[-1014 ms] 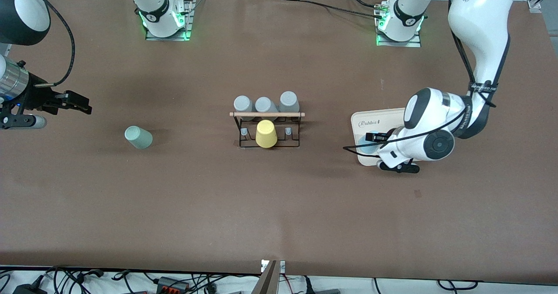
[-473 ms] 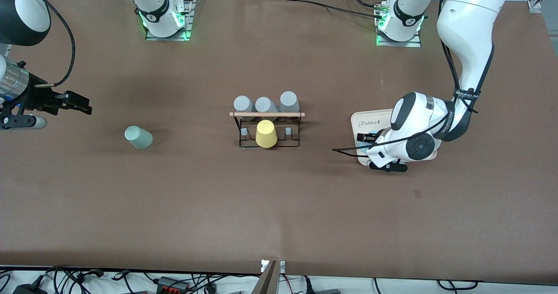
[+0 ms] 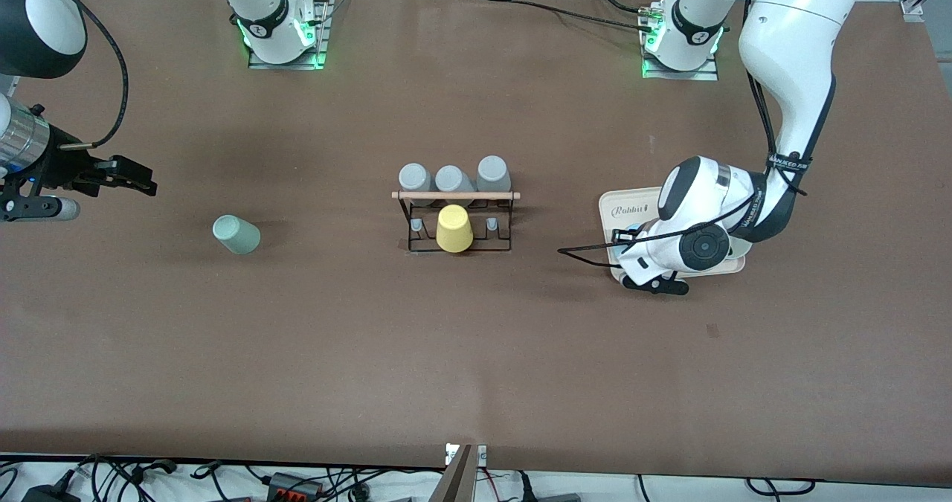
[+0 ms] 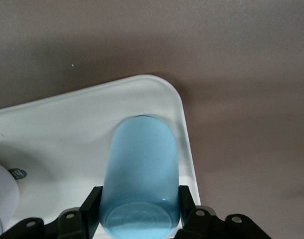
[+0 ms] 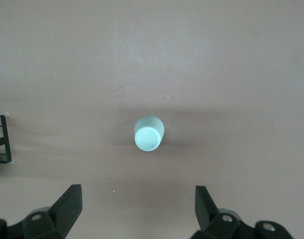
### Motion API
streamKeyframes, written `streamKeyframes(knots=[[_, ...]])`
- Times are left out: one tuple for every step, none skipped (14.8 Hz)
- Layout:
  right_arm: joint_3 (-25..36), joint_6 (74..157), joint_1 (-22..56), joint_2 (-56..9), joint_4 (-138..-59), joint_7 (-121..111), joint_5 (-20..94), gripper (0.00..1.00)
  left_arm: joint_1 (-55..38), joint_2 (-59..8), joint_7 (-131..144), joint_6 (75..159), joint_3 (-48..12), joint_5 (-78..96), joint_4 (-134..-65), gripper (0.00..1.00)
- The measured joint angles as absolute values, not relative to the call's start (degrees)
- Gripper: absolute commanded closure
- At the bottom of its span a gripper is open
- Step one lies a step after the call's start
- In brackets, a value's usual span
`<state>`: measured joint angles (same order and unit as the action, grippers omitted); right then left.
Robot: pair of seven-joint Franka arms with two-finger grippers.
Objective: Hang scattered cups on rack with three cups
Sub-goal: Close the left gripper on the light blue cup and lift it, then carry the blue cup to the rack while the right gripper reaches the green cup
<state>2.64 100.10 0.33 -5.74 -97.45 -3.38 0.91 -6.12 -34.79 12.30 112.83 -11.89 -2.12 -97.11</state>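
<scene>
Now left tool (image 4: 138, 209) clamped on blue cup (image 4: 140, 174)

A high front camera looks steeply down across the whole brown desk (image 3: 476, 353), facing the two arm bases at the frame's top. The left wrist camera sits very close above a light blue tapered cup (image 4: 140, 174) on a cream rectangular tray (image 4: 67, 129). The right wrist camera looks straight down from higher, centring a pale sage-green cup (image 5: 149, 133), also seen left of centre in the front view (image 3: 236, 234).

Bare table (image 3: 335, 323) surrounds the rack (image 3: 455, 223); grey cups (image 3: 454, 178) crowd its farther side.
</scene>
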Motion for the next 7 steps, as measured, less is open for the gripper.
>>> streamKeyframes(knots=[[2.64,100.1,0.33,-5.75,-97.45,-3.38,0.91,0.0,-6.19,-34.46,12.3,112.95,-11.95,-2.13,-96.8,0.89],[2.64,100.1,0.33,-5.75,-97.46,-3.38,0.91,0.0,-6.4,-34.06,12.3,112.95,-12.04,-2.13,-96.21,0.89],[2.64,100.1,0.33,-5.75,-97.45,-3.38,0.91,0.0,-6.71,-33.7,12.36,112.37,-12.15,-2.13,-95.13,0.89],[2.64,100.1,0.33,-5.75,-97.45,-3.38,0.91,0.0,-7.08,-33.34,12.49,110.52,-12.3,-2.13,-93.41,0.89],[2.64,100.1,0.34,-5.76,-97.46,-3.38,0.91,0.0,-7.6,-33.0,12.56,107.72,-12.45,-2.12,-90.94,0.93],[2.64,100.1,0.35,-5.76,-97.46,-3.39,0.91,0.0,-8.4,-32.71,12.69,103.9,-12.6,-2.06,-87.59,0.94],[2.64,100.1,0.38,-5.77,-97.45,-3.4,0.91,0.0,-9.44,-32.48,13.43,99.74,-12.77,-1.68,-83.76,0.94]])
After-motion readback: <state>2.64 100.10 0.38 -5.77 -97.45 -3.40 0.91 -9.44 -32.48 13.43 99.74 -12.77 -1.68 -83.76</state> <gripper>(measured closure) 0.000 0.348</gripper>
